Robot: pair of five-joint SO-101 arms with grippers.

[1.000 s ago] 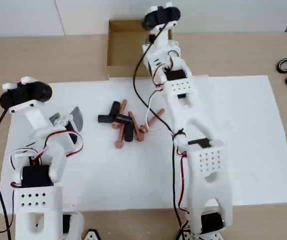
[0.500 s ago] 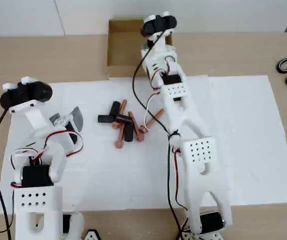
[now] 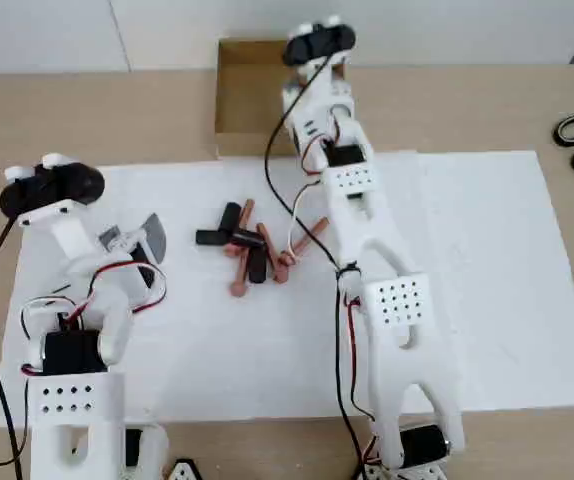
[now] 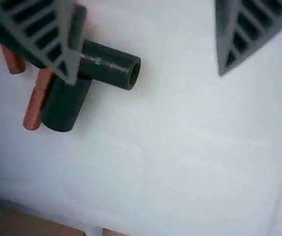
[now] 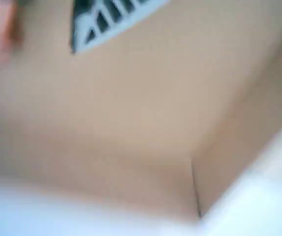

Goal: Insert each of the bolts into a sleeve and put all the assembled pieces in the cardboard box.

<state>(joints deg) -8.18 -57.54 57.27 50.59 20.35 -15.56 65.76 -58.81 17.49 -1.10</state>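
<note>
Nearest, the left gripper (image 3: 135, 238) sits above the white sheet (image 3: 487, 280), fingers spread wide with nothing between them. Near it, toward the table's middle, lies the pile. A black sleeve (image 4: 110, 66) has its long axis across the table, its open end facing this gripper but apart from it. A second sleeve (image 4: 65, 104) touches it at an angle, and the copper bolts (image 3: 239, 278) lie mostly slanted near-to-far. Farthest, the right gripper (image 5: 57, 34) hangs inside the cardboard box (image 3: 242, 100), by an inner corner — whether it is spread or pressed together cannot be told.
</note>
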